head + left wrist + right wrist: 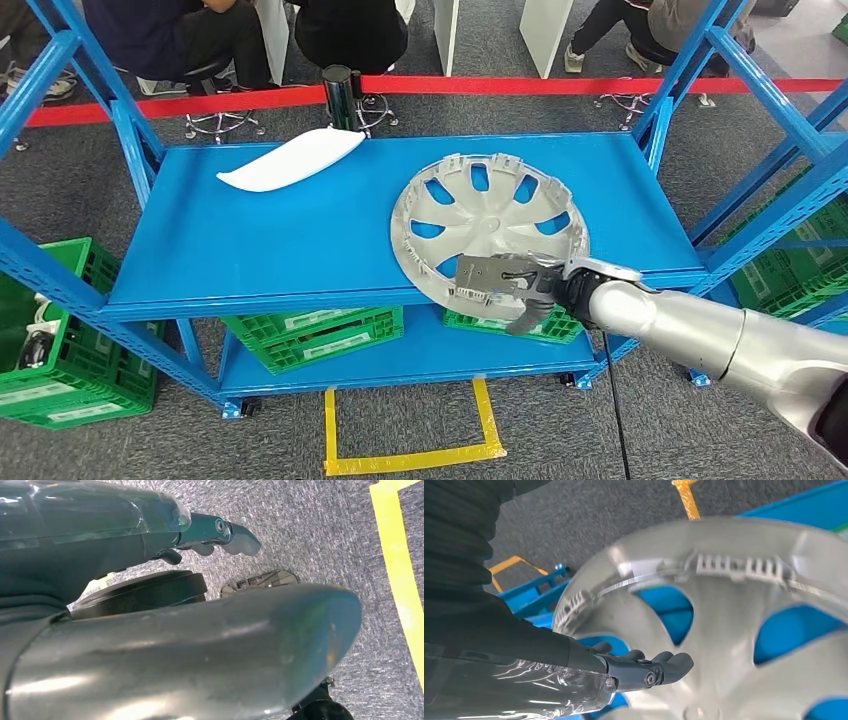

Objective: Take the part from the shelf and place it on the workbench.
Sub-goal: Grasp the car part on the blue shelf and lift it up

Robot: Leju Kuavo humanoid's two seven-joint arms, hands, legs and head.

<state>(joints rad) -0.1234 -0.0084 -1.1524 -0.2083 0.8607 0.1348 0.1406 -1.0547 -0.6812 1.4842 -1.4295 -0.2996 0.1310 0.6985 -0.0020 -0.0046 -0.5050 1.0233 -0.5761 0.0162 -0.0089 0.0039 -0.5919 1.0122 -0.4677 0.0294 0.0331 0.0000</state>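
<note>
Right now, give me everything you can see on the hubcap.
The hubcap is a round silver-grey wheel cover, plastic by its look, lying inner side up on the blue shelf, toward its right front. Curved spokes leave openings that show the blue beneath; ribbed clips stand around its rim. Its near edge juts past the shelf front, where the right hand is at the rim, fingers against its inner face.

The right arm (700, 335) is seen as a smooth silver cylindrical forearm widening toward a glossy silver upper segment, with a black section at the picture's corner. A black collar joins it to the right hand (510, 285), which is built of a grey metal plate and dark fingers. In the right wrist view, a clear glossy cover and a round screw at a dark grey finger (664, 667) are noted. In the left wrist view, the left hand (215, 535) is shown with teal-tinted fingers, a round screw and pale grey fingertips.
</note>
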